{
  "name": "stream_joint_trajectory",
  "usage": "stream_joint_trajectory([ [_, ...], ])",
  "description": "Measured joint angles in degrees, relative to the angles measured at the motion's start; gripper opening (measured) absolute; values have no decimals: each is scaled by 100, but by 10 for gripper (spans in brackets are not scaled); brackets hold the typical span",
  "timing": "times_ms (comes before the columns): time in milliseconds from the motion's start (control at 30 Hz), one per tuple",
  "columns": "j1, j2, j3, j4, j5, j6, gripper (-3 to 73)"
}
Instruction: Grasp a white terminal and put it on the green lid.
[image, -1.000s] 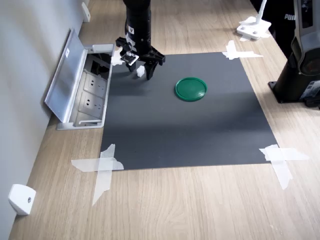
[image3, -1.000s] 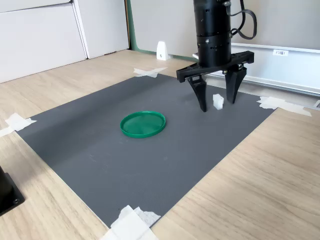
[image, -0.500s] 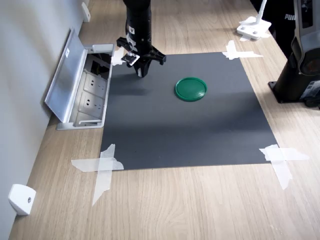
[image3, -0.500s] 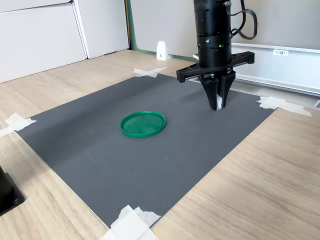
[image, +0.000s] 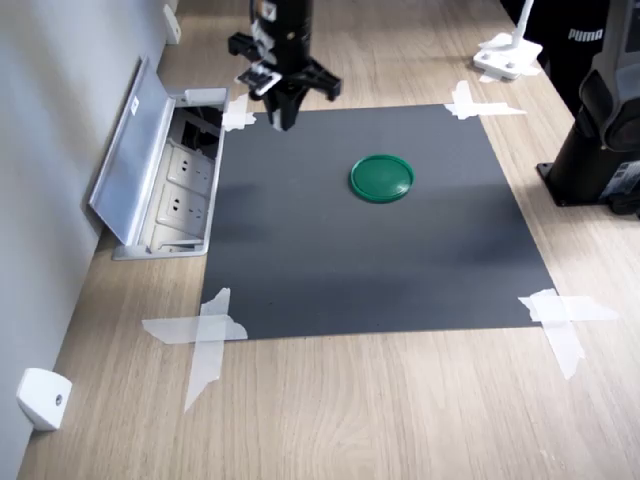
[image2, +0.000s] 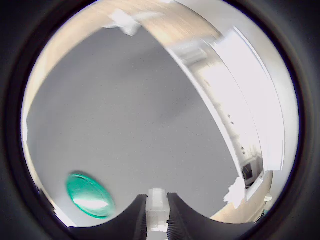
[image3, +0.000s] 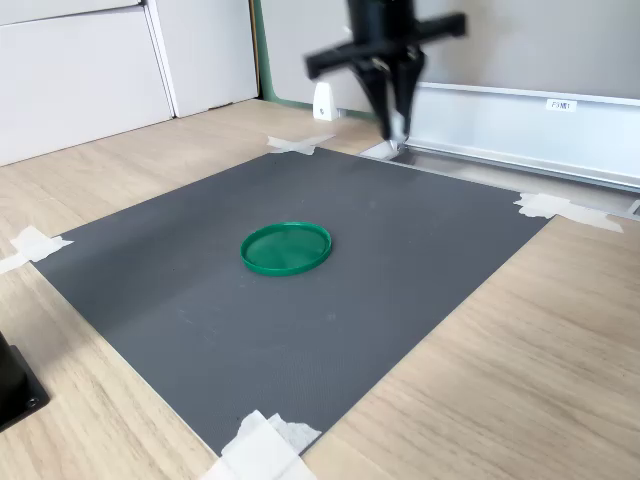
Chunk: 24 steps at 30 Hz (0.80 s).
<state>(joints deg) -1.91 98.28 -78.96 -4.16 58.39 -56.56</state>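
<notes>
Lifted since earlier: jaws clamping white terminal (image2: 157, 206), seemingly airborne, motion-blurred; green lid (image: 382, 177) unmoved.

Matt dark mat (image: 350, 250) on my wood-grain desk (image: 400, 420); glossy green lid (image: 381, 177), plastic; brushed-metal socket box (image: 140, 150) gleams.

An office or lab test bench: a wood-grain desk (image: 400, 400) with a built-in power-socket box (image: 180, 190) at left, and a taped-down grey mat (image: 370, 240) at centre.
</notes>
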Motion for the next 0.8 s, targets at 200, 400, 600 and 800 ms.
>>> stream_joint_trajectory([
  [200, 175, -958, 1535, 25, -59, -26, 93],
  [400, 44, -1240, 2519, -81, -576, 160, 93],
  [600, 38, -1240, 3115, -438, -1170, 820, 93],
  [800, 38, -1240, 3262, -502, -1678, 968, 93],
])
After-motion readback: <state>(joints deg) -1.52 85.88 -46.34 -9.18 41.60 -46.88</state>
